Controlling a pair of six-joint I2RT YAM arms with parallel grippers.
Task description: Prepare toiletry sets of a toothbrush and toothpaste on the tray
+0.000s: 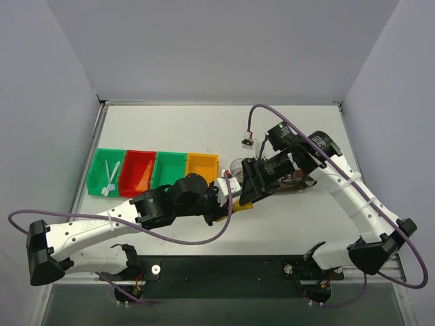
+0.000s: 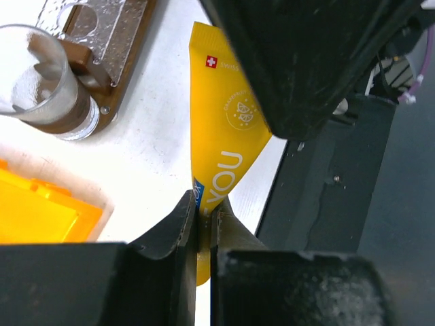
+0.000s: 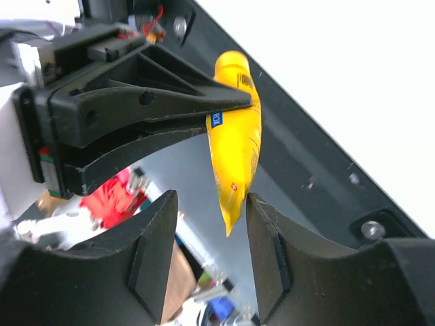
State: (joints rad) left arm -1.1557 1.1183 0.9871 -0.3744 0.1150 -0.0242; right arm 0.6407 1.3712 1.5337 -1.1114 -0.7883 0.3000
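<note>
My left gripper point(image 2: 204, 210) is shut on the narrow end of a yellow toothpaste tube point(image 2: 224, 136) and holds it above the table. In the right wrist view the tube point(image 3: 238, 142) hangs from the left gripper's black fingers point(image 3: 136, 109). Its tip lies between the jaws of my open right gripper point(image 3: 212, 204), close to the right pad. In the top view both grippers meet at the table's middle, left point(image 1: 228, 197) and right point(image 1: 257, 178), with the tube point(image 1: 242, 204) beneath them. The brown tray point(image 1: 302, 183) lies mostly hidden under the right arm. Two white toothbrushes lie in the far-left green bin.
A row of bins stands at the left: green point(image 1: 102, 159), red point(image 1: 138, 170), green point(image 1: 170, 168), orange point(image 1: 202, 165). A clear glass cup point(image 1: 234, 166) stands beside the orange bin; it also shows in the left wrist view point(image 2: 41, 81) next to the tray's end point(image 2: 129, 47).
</note>
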